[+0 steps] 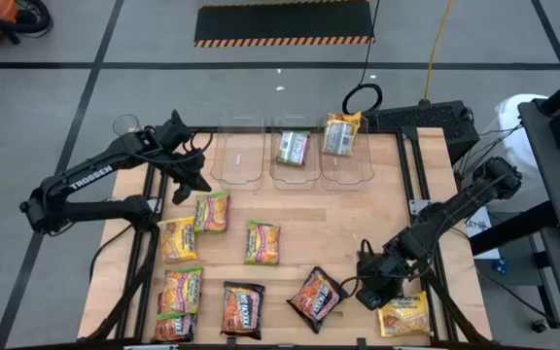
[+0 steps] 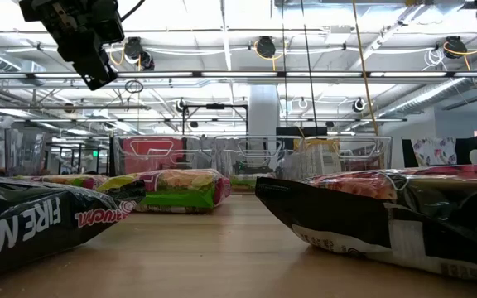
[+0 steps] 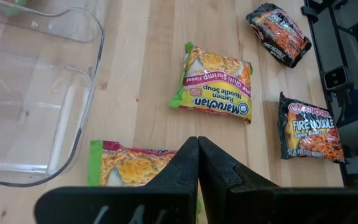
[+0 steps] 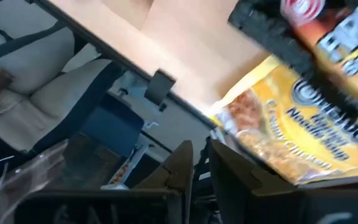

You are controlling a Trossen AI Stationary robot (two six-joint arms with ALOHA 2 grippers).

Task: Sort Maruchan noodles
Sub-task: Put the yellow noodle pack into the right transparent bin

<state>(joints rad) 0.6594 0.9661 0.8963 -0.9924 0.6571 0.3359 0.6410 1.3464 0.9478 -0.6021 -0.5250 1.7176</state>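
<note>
Several Maruchan noodle packets lie flat on the wooden table (image 1: 309, 224): green-edged ones (image 1: 212, 211) (image 1: 262, 242), yellow-orange ones (image 1: 177, 239) (image 1: 403, 316), dark ones (image 1: 243, 309) (image 1: 317, 297). My left gripper (image 3: 197, 142) is shut and hangs above a green-edged packet (image 3: 126, 169), touching nothing. My right gripper (image 4: 199, 155) is well above the table at the near right, between the dark packet (image 4: 303, 31) and the yellow packet (image 4: 291, 130). Its fingers stand a narrow gap apart, well above that yellow packet's level. My right gripper slants down toward the table's near right corner, its fingers well above the yellow packet. The picture is blurred there, but the fingers do not touch the packet. The packet lies flat on the table.
Three clear bins stand along the far edge: the left one (image 1: 238, 156) bare, the middle one (image 1: 295, 170) with a green packet (image 1: 294, 148), the right one (image 1: 350, 170) with a yellow packet (image 1: 339, 136). The table's right edge frame (image 4: 160, 87) runs close to my right gripper.
</note>
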